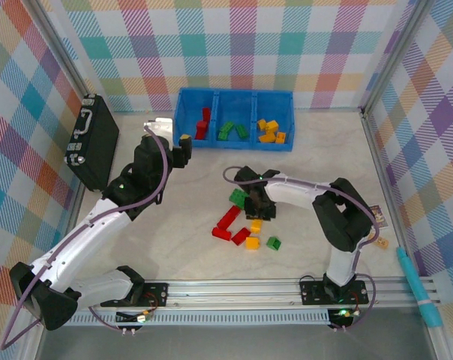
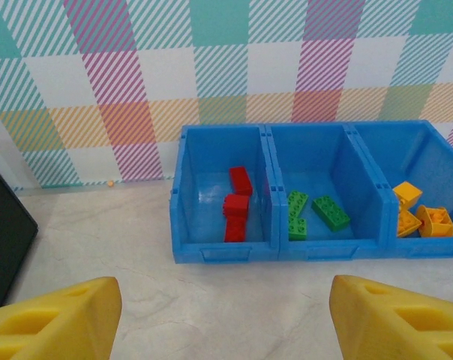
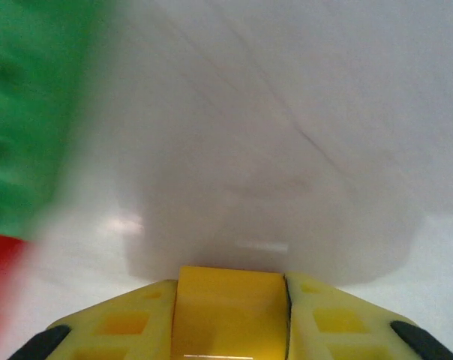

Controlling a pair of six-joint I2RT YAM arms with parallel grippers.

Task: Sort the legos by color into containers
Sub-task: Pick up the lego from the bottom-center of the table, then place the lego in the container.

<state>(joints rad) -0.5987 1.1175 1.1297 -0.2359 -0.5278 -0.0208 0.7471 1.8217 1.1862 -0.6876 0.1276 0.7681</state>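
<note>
The blue bin (image 1: 234,140) stands at the back, its three containers side by side: red legos (image 2: 236,206) on the left, green legos (image 2: 330,212) in the middle, yellow-orange legos (image 2: 418,214) on the right. Loose legos lie mid-table: two green ones (image 1: 238,197), red ones (image 1: 228,217) and a yellow one (image 1: 251,243). My right gripper (image 1: 256,214) is down in this pile, shut on a yellow brick (image 3: 230,307). A blurred green brick (image 3: 24,112) lies close on its left. My left gripper (image 1: 183,146) hangs open and empty before the red compartment, fingers (image 2: 54,322) wide apart.
A black hard case (image 1: 91,142) lies at the left wall. A printed card (image 1: 378,220), a tan tile (image 1: 382,242) and a teal pen (image 1: 418,289) sit at the right edge. Plaid walls close in the table.
</note>
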